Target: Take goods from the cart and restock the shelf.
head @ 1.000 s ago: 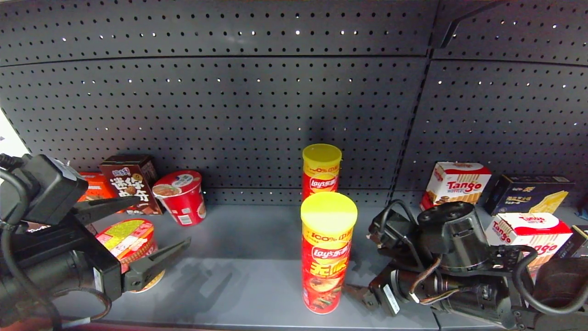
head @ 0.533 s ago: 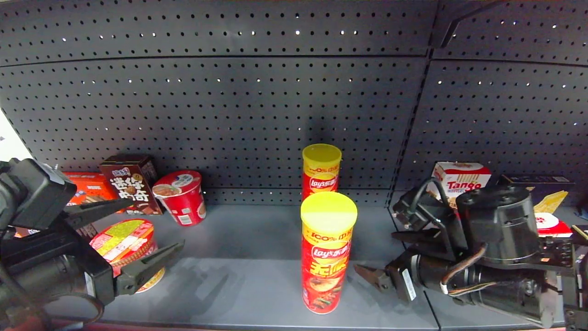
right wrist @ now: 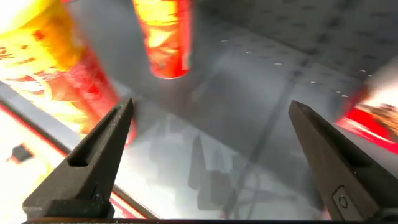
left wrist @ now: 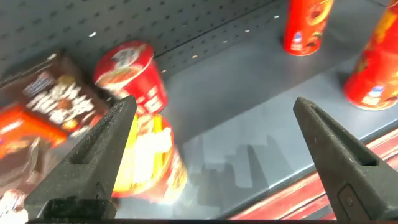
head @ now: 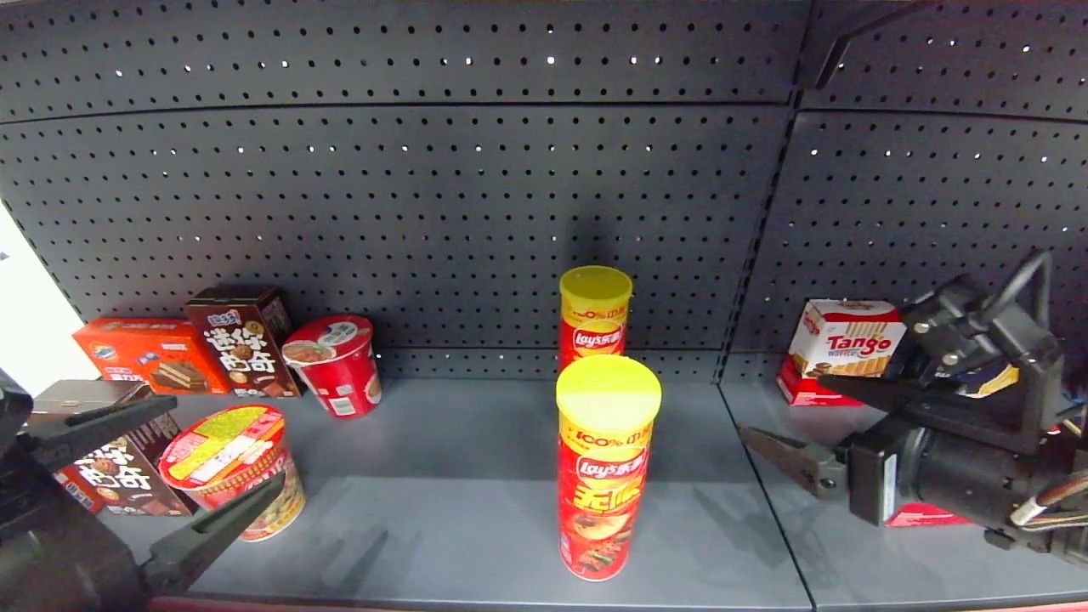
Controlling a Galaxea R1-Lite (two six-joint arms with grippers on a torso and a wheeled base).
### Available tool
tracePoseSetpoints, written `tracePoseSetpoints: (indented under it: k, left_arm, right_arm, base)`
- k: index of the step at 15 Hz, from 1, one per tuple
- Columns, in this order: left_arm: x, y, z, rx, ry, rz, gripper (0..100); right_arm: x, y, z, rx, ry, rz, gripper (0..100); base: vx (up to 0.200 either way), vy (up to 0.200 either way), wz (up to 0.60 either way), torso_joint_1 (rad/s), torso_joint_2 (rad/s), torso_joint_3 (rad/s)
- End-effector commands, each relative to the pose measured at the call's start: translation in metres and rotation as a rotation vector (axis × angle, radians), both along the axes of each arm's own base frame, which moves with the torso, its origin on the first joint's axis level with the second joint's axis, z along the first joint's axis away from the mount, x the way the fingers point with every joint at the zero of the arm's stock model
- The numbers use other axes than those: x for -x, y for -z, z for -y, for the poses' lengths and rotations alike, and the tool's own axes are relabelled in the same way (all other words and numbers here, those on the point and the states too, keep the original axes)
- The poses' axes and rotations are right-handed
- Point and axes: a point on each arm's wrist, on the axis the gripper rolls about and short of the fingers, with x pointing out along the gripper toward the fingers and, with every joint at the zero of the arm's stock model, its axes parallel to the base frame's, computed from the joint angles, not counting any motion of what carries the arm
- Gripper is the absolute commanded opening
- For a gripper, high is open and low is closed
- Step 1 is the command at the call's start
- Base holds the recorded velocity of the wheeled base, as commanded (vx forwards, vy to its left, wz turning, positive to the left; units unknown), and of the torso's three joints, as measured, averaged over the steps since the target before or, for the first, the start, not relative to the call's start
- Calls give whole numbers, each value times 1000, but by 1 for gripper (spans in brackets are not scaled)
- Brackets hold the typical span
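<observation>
The shelf (head: 476, 510) spans the head view, its grey deck running from 9 to 3 o'clock beneath a perforated back panel. The right gripper (head: 782, 406) sits at 3 o'clock with jaws spread wide and nothing between them. The left gripper (head: 228, 439) sits at 8 o'clock, jaws equally wide and carrying nothing.

The front chip can (head: 605, 476) stands upright near 6 o'clock at the shelf's front edge. The rear chip can (head: 594, 314) stands directly behind it, toward 12. A noodle bowl (head: 229, 467) rests just beyond the left jaws.

From the right jaws the front can lies toward 9 o'clock, near but apart, with its long axis vertical, and the right arm is much the nearer. With both jaws empty, the next item likely has to come from the cart.
</observation>
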Motion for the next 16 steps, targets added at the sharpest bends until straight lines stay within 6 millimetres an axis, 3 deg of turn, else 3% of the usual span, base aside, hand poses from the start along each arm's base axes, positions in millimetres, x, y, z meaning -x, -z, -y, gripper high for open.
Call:
tracePoseSetpoints:
  k: [1,2,3,4,7,11,15,16]
  left_arm:
    - [20,8,-10,7,-56,39,100]
    - [20,8,-10,7,-56,39,100]
    - [40,18,-16,14,-113,79,100]
    - [48,22,-18,14,-136,88,100]
    - [68,30,-21,46,-200,73,100]
    - [119,58,-29,82,-309,64,100]
    - [136,81,-31,99,-369,126,100]
    - [136,82,-31,103,-372,127,100]
  right_arm:
    - [18,-9,27,-45,60,60,100]
    - [18,-9,27,-45,60,60,100]
    - [30,-8,51,-65,149,95,100]
    - [35,-6,61,-72,189,105,100]
    - [49,1,77,-102,264,117,100]
    - [81,20,106,-146,452,159,100]
    - [126,57,120,-152,558,199,100]
    - [128,58,120,-150,566,200,100]
  base:
    - [0,0,0,0,0,0]
    - [0,0,0,0,0,0]
    - [0,0,0,0,0,0]
    - [0,0,0,0,0,0]
    - [0,0,0,0,0,0]
    - [0,0,0,0,0,0]
    - [0,0,0,0,0,0]
    - [0,0,0,0,0,0]
